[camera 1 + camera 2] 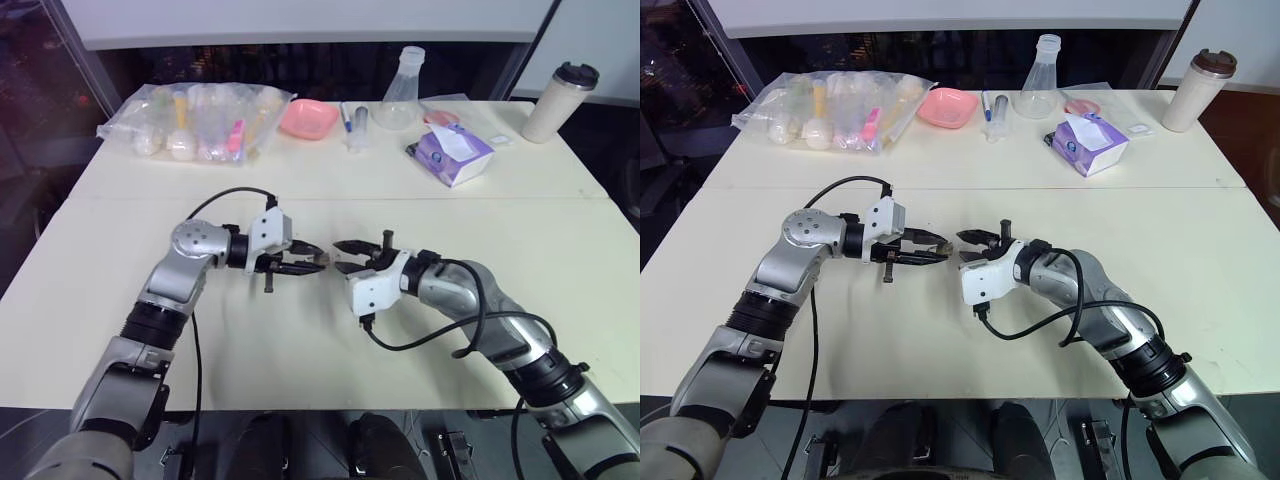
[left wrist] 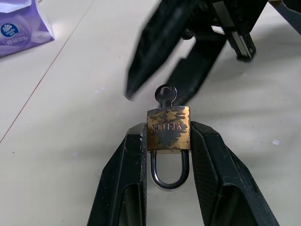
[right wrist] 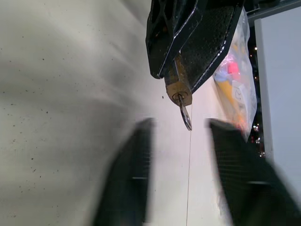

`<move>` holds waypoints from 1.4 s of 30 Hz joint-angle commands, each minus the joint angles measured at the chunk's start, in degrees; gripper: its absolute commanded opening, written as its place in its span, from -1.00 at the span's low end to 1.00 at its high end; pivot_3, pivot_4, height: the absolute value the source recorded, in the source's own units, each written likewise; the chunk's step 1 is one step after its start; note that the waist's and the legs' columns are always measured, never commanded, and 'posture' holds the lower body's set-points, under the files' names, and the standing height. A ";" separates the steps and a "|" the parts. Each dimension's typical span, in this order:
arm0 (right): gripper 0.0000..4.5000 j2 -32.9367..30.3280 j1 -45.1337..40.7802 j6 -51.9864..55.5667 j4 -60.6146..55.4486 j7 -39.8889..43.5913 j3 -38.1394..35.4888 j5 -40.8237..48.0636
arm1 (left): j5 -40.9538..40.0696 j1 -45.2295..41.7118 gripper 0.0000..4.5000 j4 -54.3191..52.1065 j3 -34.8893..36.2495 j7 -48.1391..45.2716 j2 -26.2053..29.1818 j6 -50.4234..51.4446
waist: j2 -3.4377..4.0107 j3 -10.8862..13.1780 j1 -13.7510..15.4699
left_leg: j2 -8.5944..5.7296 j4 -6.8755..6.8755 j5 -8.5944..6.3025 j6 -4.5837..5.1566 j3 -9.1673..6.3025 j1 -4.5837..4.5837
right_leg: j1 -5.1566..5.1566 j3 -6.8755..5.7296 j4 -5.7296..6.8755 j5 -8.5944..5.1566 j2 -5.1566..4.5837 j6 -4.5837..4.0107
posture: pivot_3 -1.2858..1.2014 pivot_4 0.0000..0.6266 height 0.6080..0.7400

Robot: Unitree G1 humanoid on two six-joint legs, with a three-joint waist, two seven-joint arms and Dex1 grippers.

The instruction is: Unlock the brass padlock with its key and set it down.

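A wide cream table [image 1: 330, 180] is seen carrying a clear bag of supplies [image 1: 195, 122], a glass flask [image 1: 398, 92], a purple tissue pack [image 1: 452, 152] and a pink dish [image 1: 307, 118] along its far side. Above its bare middle, the brass padlock [image 2: 168, 129] is gripped by its body between the fingers of the left hand [image 1: 312, 262], shackle toward the wrist, with the key [image 2: 164, 95] seated in its keyhole. The right hand [image 1: 345, 249] is held just beside the key, its blurred fingers [image 3: 129, 179] spread apart and touching nothing.
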 commanded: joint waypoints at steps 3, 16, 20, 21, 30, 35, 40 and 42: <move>-0.98 0.72 -0.12 -0.29 -2.17 0.54 -1.60 0.50 | 0.67 -0.77 -0.67 -1.23 0.01 0.32 0.24 -1.78 | 0.00 0.00 -0.01 | 0.00 0.00 0.01 -0.01 0.00 0.00 | 0.00 0.00 0.00 0.00 0.00 0.00 | 0.03 -0.52 0.62; -0.98 1.26 -0.40 -0.15 -2.85 3.29 -1.57 0.40 | 3.57 -1.33 -0.67 0.07 -0.19 2.30 -0.88 -5.04 | 0.00 0.00 0.01 | 0.00 0.00 0.00 0.00 0.01 0.00 | 0.00 0.00 0.01 0.00 0.02 0.00 | 0.03 -0.52 0.62; -0.98 1.46 -0.25 0.30 -3.01 4.47 -1.44 0.82 | 5.05 -1.81 -0.67 0.93 -0.39 3.14 -1.16 -7.40 | 0.00 0.00 0.00 | 0.00 0.00 0.00 -0.01 0.01 0.00 | 0.00 0.00 0.01 0.00 0.02 0.00 | 0.03 -0.52 0.62; -0.98 1.46 -0.27 0.47 -2.97 4.91 -1.41 0.99 | 5.42 -1.83 -0.67 1.05 -0.51 3.31 -1.22 -8.12 | 0.00 0.00 0.02 | 0.00 0.00 0.00 0.00 0.01 0.01 | 0.00 0.00 0.01 0.00 0.02 0.00 | 0.03 -0.52 0.62; -0.98 4.39 -2.63 8.81 -0.89 13.30 -0.89 6.63 | 9.47 -0.94 -0.67 -1.48 -1.98 6.77 -2.01 -16.12 | 0.00 0.00 -0.01 | 0.00 0.00 0.00 0.00 0.01 0.01 | 0.00 0.00 0.01 0.00 0.01 0.00 | 0.03 -0.52 0.62; -0.98 4.59 -4.50 14.70 -0.89 18.87 -0.78 9.12 | 11.73 -1.17 -0.67 -1.61 -2.82 8.20 -1.71 -19.49 | 0.01 -0.01 0.08 | 0.01 0.00 0.00 0.00 0.00 0.03 | 0.00 -0.01 0.04 0.00 0.00 0.00 | 0.03 -0.52 0.62; -0.98 4.29 -5.23 13.68 -1.13 18.37 -0.81 8.50 | 12.25 -1.02 -0.67 -2.19 -2.93 8.71 -1.44 -19.31 | 0.01 0.00 0.07 | -0.02 0.00 0.00 0.01 0.01 0.03 | 0.00 -0.01 0.04 0.00 -0.01 0.00 | 0.03 -0.52 0.62; -0.98 3.06 -5.76 8.94 0.05 16.33 -0.23 6.08 | 11.04 -0.71 -0.67 -2.68 -2.74 8.14 -1.46 -16.61 | 0.01 0.00 -0.01 | 0.00 -0.01 0.00 0.01 0.01 0.03 | -0.02 -0.01 0.04 0.00 -0.01 0.00 | 0.03 -0.52 0.62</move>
